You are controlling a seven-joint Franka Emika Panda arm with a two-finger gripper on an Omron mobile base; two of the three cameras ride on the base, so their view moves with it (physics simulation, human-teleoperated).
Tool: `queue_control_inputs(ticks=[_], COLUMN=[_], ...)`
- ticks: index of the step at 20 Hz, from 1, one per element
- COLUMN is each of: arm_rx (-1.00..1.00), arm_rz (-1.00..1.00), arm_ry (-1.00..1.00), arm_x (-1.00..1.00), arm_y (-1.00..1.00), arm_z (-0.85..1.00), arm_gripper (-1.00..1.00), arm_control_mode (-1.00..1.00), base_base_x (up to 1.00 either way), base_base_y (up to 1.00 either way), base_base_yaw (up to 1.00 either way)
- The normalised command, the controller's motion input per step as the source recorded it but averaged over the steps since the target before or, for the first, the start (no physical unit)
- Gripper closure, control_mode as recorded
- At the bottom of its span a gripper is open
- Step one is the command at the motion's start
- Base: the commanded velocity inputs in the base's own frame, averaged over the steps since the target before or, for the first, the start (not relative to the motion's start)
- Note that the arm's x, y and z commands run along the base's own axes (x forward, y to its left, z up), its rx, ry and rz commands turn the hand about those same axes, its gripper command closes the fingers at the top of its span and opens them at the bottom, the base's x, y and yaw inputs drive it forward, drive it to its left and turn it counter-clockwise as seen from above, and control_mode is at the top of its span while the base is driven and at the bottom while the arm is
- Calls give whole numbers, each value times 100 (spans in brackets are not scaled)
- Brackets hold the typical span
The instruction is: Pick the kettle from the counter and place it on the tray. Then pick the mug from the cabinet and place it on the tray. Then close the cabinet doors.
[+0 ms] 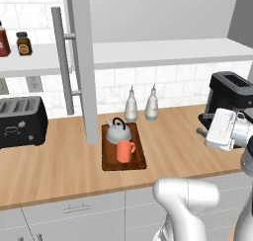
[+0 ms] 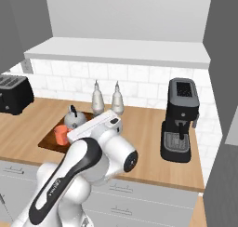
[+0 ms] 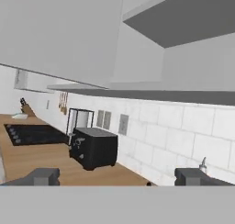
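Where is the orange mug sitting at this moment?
In the left base view the mug stands on the dark tray mid-counter, just in front of the kettle, with the two white bottles behind.

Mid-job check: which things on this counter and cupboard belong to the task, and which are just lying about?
Job: squat silver-grey kettle and orange mug, both on the dark-brown wooden tray; grey cabinet door, standing open; light-wood counter.

Lying about: two white bottles, black toaster, black coffee machine, two jars on the shelf.

Glossy white rounded arm [image 2: 88, 175] with black joint bands, dark grey tips.
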Motion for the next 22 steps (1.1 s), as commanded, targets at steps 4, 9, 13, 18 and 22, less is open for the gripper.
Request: queue_control_inputs(ticks=[4,9,13,18,22], arm_rx=[6,20,22,20,-1], arm_rz=[-9,-23,-25,-28,-3], arm_ry=[-1,-6,0,0,-1], arm_x=[-1,-6,-4,-9,0], arm_y=[-24,-56,-80,-95,-71], arm_z=[-1,34,31,17,-16], arm_gripper=[-100,-100,-100,-100,-100], arm_control_mode=[-100,-100,-100,-100,-100], base_base_x=[0,0,0,0,0], base_base_y=[0,0,0,0,0], base_base_yaw=[0,0,0,0,0])
